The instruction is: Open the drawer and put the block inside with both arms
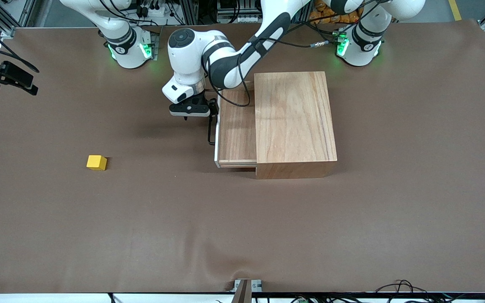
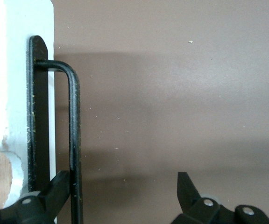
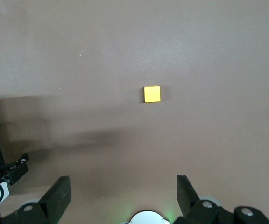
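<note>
Drawer (image 1: 237, 128) part-open from wooden box (image 1: 294, 120). Left gripper (image 1: 190, 110) spread beside handle (image 2: 74, 140). Block (image 1: 96, 162) alone toward right arm's table edge. Right gripper (image 3: 123, 198) spread, high above the block.

A brown cloth (image 1: 242, 227) covers the table; the black right gripper is high above its edge; cables (image 1: 398, 288) along the nearer edge.

arms (image 1: 225, 63): 2 | block (image 1: 96, 162): 1 | drawer (image 1: 236, 130): 1 | wooden box (image 1: 295, 122): 1
</note>
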`<move>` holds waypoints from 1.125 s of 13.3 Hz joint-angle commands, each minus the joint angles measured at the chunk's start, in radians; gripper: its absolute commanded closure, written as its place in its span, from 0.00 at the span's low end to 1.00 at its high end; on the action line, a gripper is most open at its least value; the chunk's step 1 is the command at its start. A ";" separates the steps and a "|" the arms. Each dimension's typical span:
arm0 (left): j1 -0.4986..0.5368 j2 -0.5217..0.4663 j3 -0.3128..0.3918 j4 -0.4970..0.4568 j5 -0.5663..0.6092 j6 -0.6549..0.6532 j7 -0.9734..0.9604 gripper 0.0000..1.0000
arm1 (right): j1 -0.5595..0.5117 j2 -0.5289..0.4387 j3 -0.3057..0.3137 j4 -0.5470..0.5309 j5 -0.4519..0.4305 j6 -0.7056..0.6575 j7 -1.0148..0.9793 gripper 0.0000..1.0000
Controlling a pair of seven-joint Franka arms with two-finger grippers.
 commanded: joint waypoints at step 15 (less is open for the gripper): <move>0.362 -0.655 0.007 -0.266 0.002 -0.353 0.243 0.00 | -0.035 0.252 0.002 -0.194 -0.018 0.175 -0.012 0.00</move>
